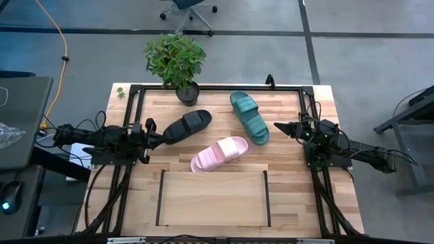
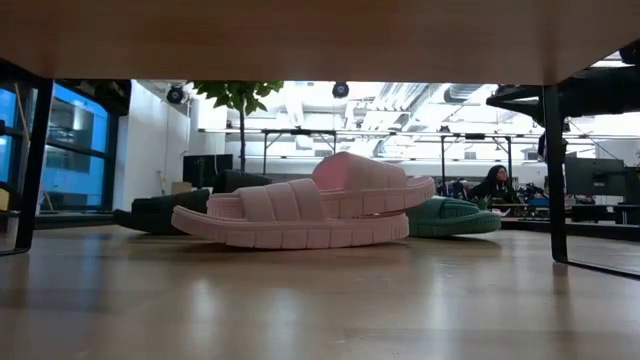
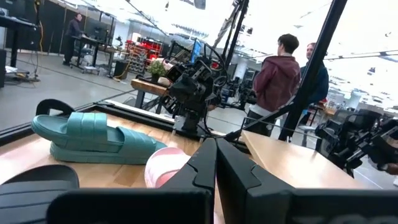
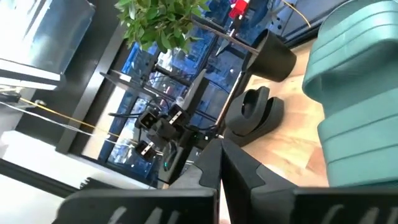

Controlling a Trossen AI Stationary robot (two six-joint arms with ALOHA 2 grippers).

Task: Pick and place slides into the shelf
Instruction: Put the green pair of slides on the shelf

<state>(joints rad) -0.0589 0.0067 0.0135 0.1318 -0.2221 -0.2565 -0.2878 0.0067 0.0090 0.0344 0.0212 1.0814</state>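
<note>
Looking at the fingers first: both pairs are pressed together with nothing between them, so no slide is picked yet.
Left gripper (image 1: 160, 139): tips closed, well above the heel end of the black slide (image 1: 188, 126); not touching it.
Right gripper (image 1: 278, 127): tips closed too, just beside the toe end of the teal slide (image 1: 249, 116), arm coming in from the right edge of the table (image 1: 319, 102).
Pink slide (image 1: 219, 153): lying between the other two, closest to the shelf, sole down.
Shelf (image 1: 211, 198): light-wood panel at the near edge, black rails either side, no slides on it.
Plant (image 1: 175, 62): potted, at the far edge, near the black slide's toe.
How I'd do it: open the left fingers before going in, clamp across the ribbed strap or the sidewall rather than the floppy sole edge, lift level, then carry it over the rail and set it flat. Rubber bends, so I'd guess a heel-tip pinch would just droop.
</note>
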